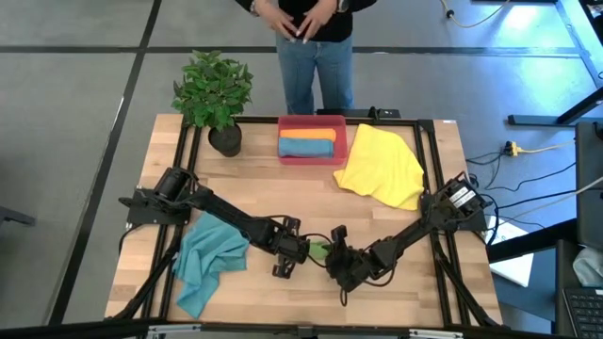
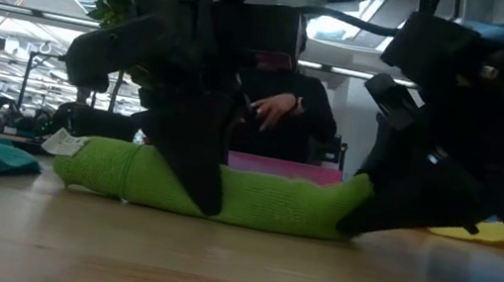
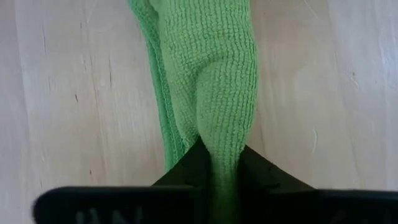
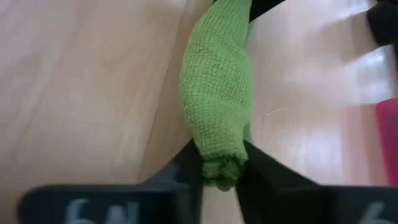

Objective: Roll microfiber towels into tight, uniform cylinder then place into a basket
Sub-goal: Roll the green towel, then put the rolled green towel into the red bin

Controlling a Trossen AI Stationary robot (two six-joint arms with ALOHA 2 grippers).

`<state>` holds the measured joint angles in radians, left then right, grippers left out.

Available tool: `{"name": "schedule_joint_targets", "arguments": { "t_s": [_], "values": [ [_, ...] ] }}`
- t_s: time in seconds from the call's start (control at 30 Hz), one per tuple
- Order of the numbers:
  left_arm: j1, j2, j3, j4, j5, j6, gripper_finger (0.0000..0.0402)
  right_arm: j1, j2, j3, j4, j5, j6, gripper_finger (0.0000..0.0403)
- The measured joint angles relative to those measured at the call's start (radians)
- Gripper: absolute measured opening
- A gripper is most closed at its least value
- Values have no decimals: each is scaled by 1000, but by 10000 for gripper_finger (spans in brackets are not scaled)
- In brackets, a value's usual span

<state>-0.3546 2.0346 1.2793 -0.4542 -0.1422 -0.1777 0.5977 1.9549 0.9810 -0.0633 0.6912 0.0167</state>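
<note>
Low view shows my left end effector [image 2: 200,188] and right end effector [image 2: 376,215] both clamped on the green towel roll [image 2: 263,201] near the surface's front edge; uneven lifting could unroll it.

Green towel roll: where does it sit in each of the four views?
High: green towel roll bottom centre, mostly hidden between both grippers.
Low: lying across the middle, on the table.
Left wrist: centre, running up from the fingers.
Right wrist: centre, end between the fingers.
Shared landmark: red-pink basket, behind the roll in low view.
</note>
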Motion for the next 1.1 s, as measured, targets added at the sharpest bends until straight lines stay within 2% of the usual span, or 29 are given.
{"name": "schedule_joint_targets", "arguments": {
  "t_s": [0.07,0.13,0.3,0.63,0.9,1.1],
  "values": [
    [-3,0,0,-2,-7,5,62,-6,0,0,-7,-24,16,36],
    [-6,-4,0,-18,-22,5,81,-11,0,1,-16,-44,35,17],
    [-19,-23,1,-92,-68,-22,106,-16,0,3,-19,-54,62,26],
    [-82,-63,-3,-224,-179,-76,106,-19,-1,2,-28,-75,82,17],
    [-112,-65,-3,-294,-202,-107,108,-20,-2,2,-33,-87,87,17],
    [-119,-65,-9,-431,-206,-174,115,-17,-3,-1,-47,-88,88,17]
  ]
}}
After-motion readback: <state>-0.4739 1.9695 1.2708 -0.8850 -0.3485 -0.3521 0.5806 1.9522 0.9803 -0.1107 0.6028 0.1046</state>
